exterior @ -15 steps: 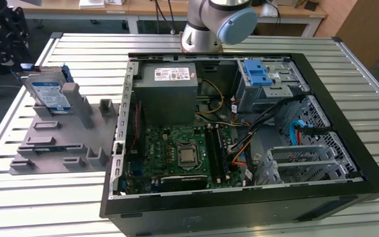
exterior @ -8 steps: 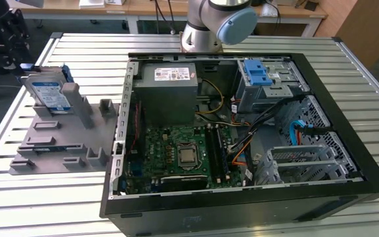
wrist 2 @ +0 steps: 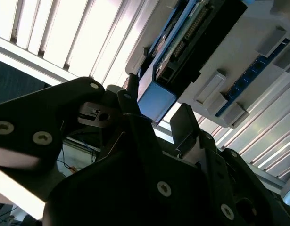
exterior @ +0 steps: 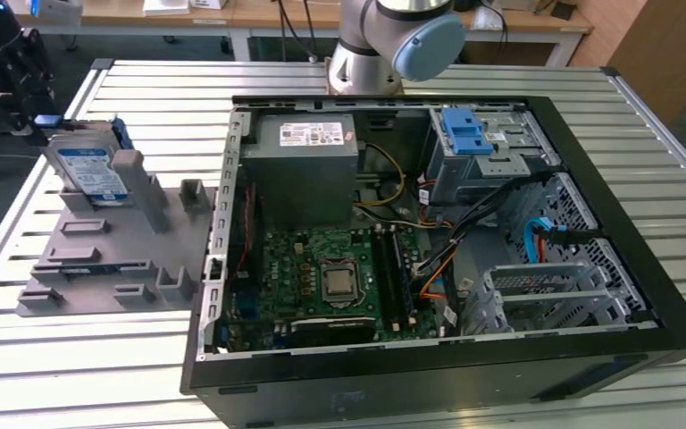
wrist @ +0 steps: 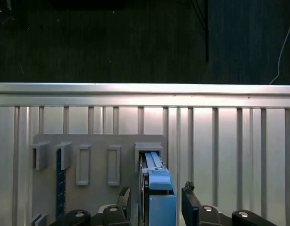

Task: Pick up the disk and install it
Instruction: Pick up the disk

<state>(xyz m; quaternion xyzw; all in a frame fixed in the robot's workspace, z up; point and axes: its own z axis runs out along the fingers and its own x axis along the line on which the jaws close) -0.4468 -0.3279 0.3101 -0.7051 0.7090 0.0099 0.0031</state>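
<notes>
Where the slatted metal table (exterior: 629,116) carried an open computer case (exterior: 439,223), a grey holder (exterior: 117,259) was seen just beside the case, toward the exterior view's left. The disk (exterior: 90,170) was stood on edge in one of its slots, long side roughly upright and slightly tilted. In the first wrist view the claw (wrist: 157,201) was set wide. Its two dark fingers (wrist: 189,203) were placed one on each side of the disk's blue-framed edge, with a narrow gap seen at each side, so nothing was judged to be gripped. The thin edge was lined up with the space between the fingers, and the flat faces were turned toward them.
</notes>
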